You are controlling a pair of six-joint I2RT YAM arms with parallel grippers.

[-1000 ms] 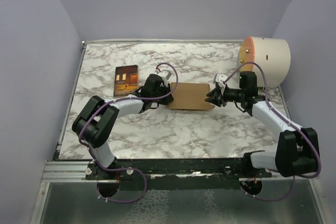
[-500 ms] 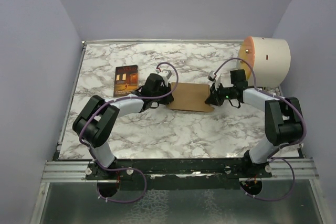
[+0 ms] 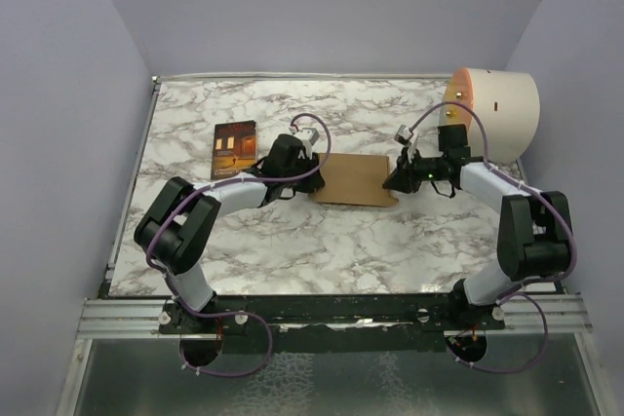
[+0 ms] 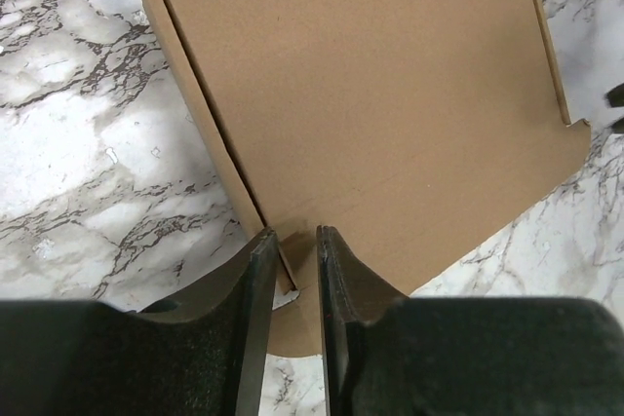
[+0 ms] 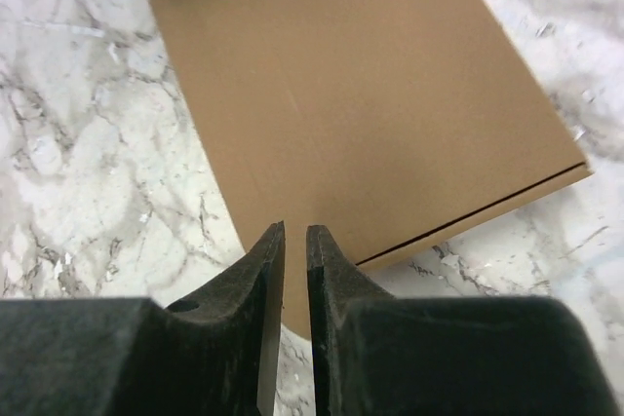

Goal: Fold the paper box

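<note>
The paper box [image 3: 356, 179] lies flat with its lid down but the front flap still untucked, near the middle of the marble table [image 3: 292, 241], a little toward the far edge, with an arm at each short end. The left gripper [image 3: 308, 182] sits low at the box's left end. From its wrist view the fingers [image 4: 255, 319] stand almost together, and the box's side wall runs into the slit between them, though I cannot tell whether they pinch it. The right gripper [image 3: 394, 182] is at the right end; its fingers [image 5: 268, 319] are likewise a narrow slit apart over the rounded edge of the cardboard, grip unclear. A dark book [image 3: 234, 149] lies toward the table's left edge, and a cream cylinder [image 3: 492, 114] sits at the far right corner.
</note>
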